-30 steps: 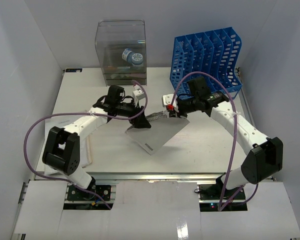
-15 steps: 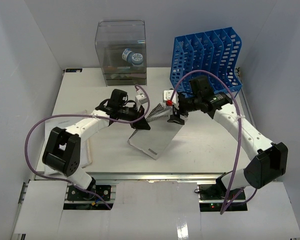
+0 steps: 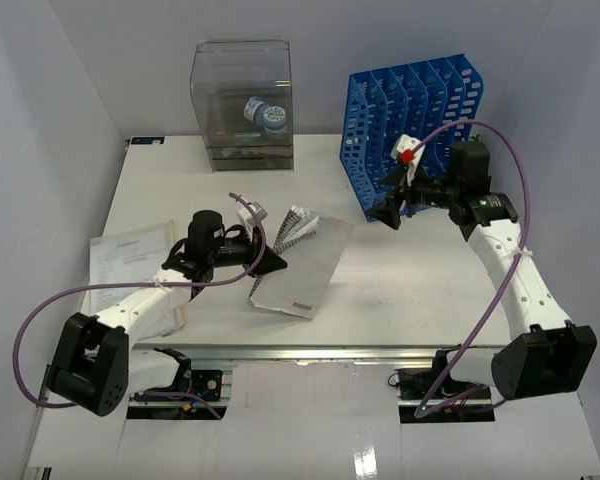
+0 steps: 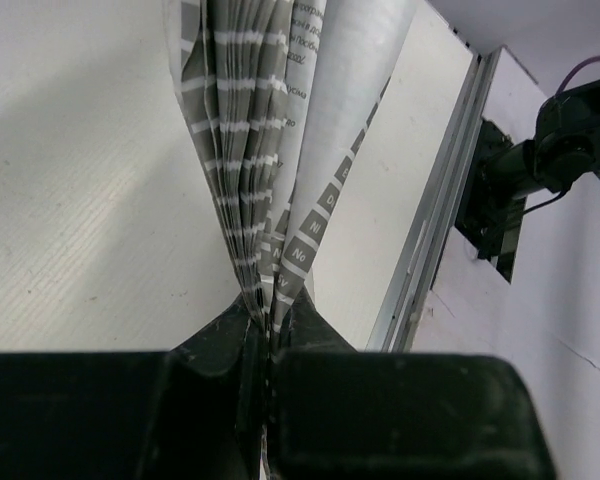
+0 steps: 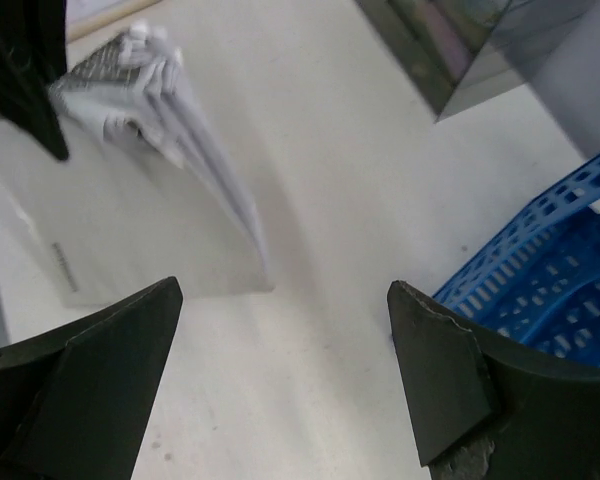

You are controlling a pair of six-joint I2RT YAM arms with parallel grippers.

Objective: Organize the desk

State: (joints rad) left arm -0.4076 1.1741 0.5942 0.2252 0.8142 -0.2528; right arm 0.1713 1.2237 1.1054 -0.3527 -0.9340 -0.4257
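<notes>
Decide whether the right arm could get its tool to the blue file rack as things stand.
Probably yes: the right tool hangs open right beside the blue file rack, nothing between them. The tabbed booklet lies further left, clamped in the left tool.

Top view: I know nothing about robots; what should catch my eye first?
A grey booklet, pages fanned, hangs centrally over the white desk, pinched by the left arm's fingers. Behind stand a bright blue file rack at far right and a clear box beside it; the right arm's fingers gape empty.
</notes>
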